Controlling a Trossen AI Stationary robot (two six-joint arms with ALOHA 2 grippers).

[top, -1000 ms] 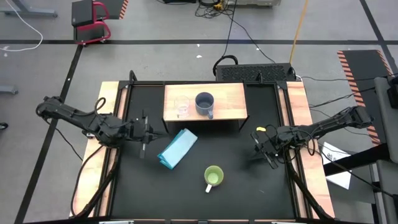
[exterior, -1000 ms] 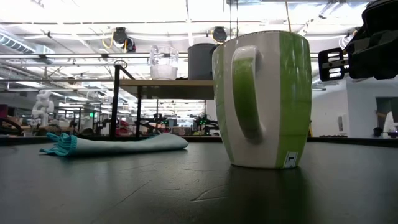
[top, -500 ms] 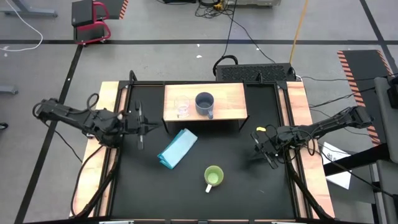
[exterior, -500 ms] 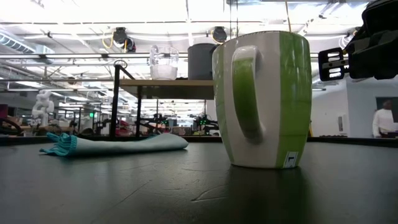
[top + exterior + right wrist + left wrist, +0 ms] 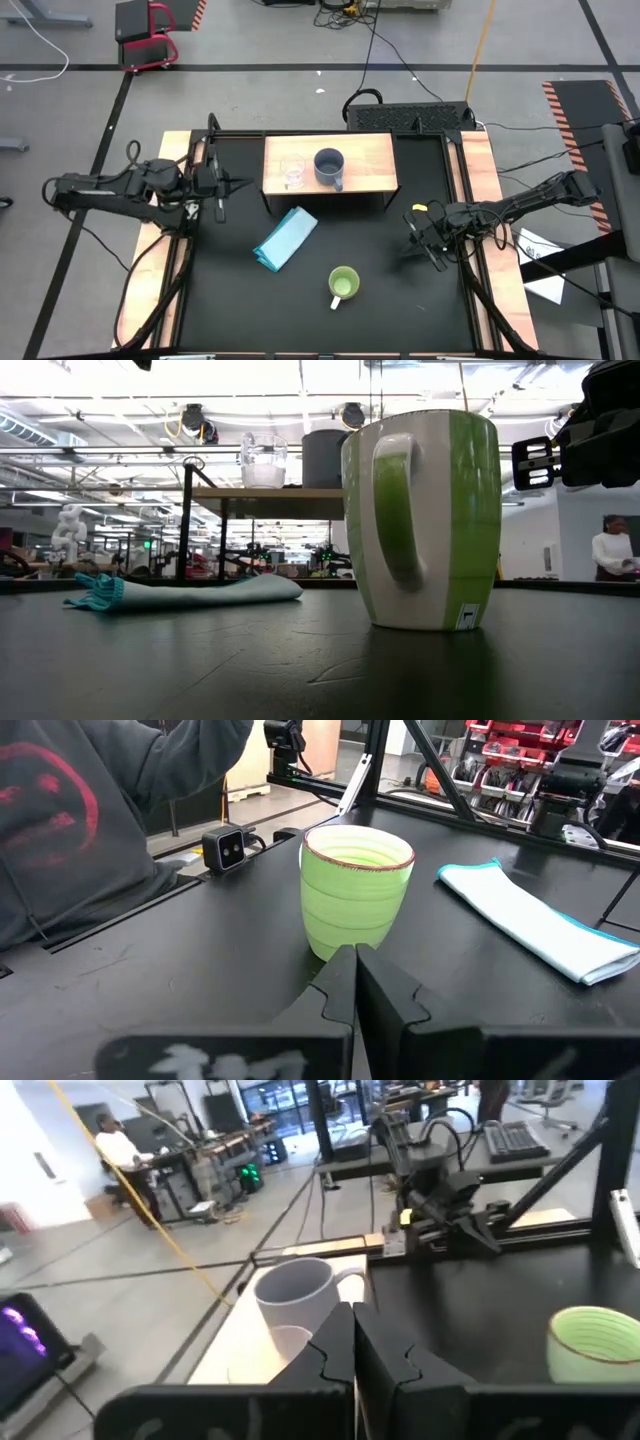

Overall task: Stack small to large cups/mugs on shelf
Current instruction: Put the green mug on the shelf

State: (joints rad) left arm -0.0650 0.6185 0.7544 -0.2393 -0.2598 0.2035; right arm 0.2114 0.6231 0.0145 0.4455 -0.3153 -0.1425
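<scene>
The shelf, a light-wood raised board, stands at the far middle of the black table. Two vessels sit on it side by side: the small clear glass cup toward its left part and the grey-blue mug just to the right of it, near the board's middle, its handle turned toward the near edge. The two stand close but apart. The lime-green mug with its white handle stands upright on the table well nearer than the shelf, a little right of centre; in the low view it fills the foreground with the handle facing the camera. A light blue folded cloth lies flat on the table between the shelf and the green mug, toward the left. The left gripper hovers at the left edge of the table, just left of the shelf, its fingers clenched together and holding nothing. The right gripper hangs over the right side of the table, well apart from the green mug, pointing toward it, fingers also pressed together and empty. Beyond the table, a person in a grey sweatshirt sits close by in the right wrist view.
</scene>
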